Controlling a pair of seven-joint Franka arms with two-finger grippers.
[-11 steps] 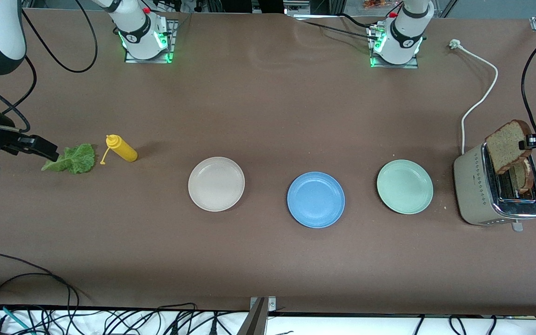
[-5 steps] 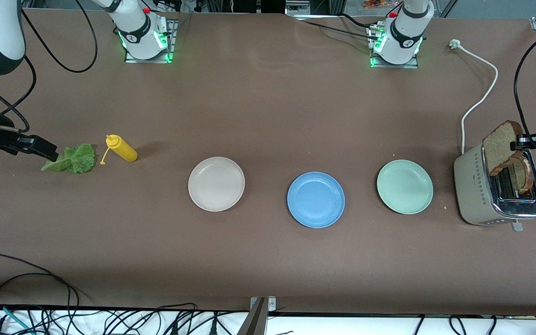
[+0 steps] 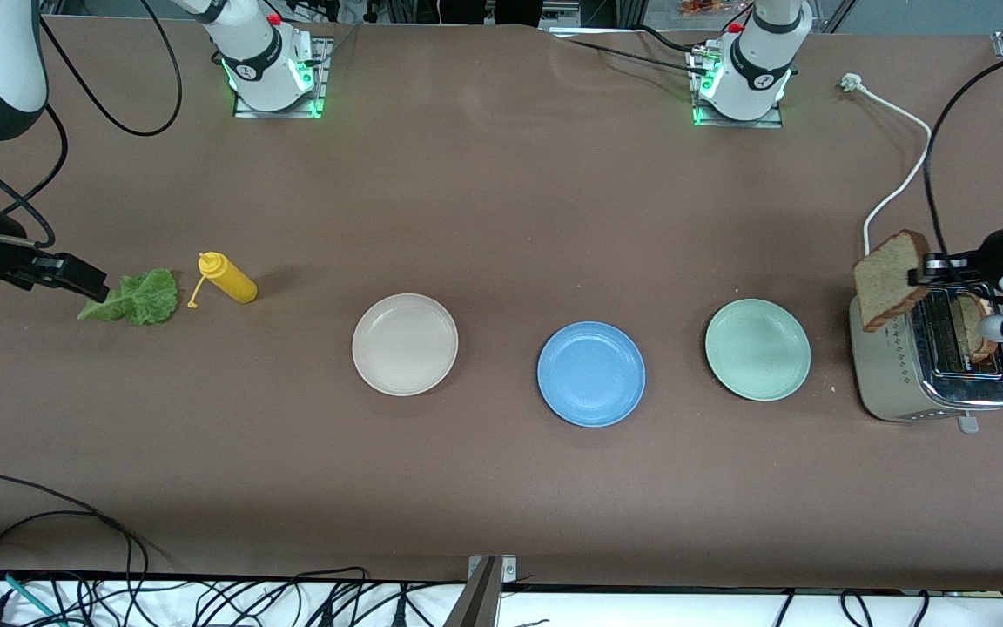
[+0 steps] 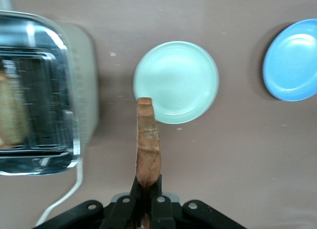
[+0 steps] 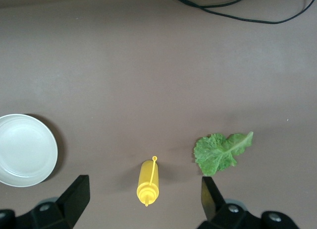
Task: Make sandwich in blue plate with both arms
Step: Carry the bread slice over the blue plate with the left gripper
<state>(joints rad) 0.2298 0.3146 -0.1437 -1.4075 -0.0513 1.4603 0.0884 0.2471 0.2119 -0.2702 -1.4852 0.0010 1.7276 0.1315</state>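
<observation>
One bread slice [image 3: 887,279] hangs edge-on, pinched in the left gripper [image 3: 921,272] above the toaster [image 3: 893,370] at the worktop's left-arm end. Carry it level past the mint-green plate [image 3: 757,349] to the blue plate [image 3: 590,374], mid-worktop, before releasing. The right gripper [image 3: 75,280], fingers wide and empty, waits over the lettuce leaf [image 3: 134,298].

Left end effector [image 3: 919,272] clamped, raised; right end effector [image 3: 88,286] wide, waiting.

Bare tabletop [image 3: 501,200] lies between the arm bases and the plate row. Mint-green plate [image 3: 757,349] sits between toaster [image 3: 932,366] and blue plate [image 3: 591,374]. Yellow bottle [image 3: 227,278] lies just beside lettuce leaf [image 3: 137,298].
</observation>
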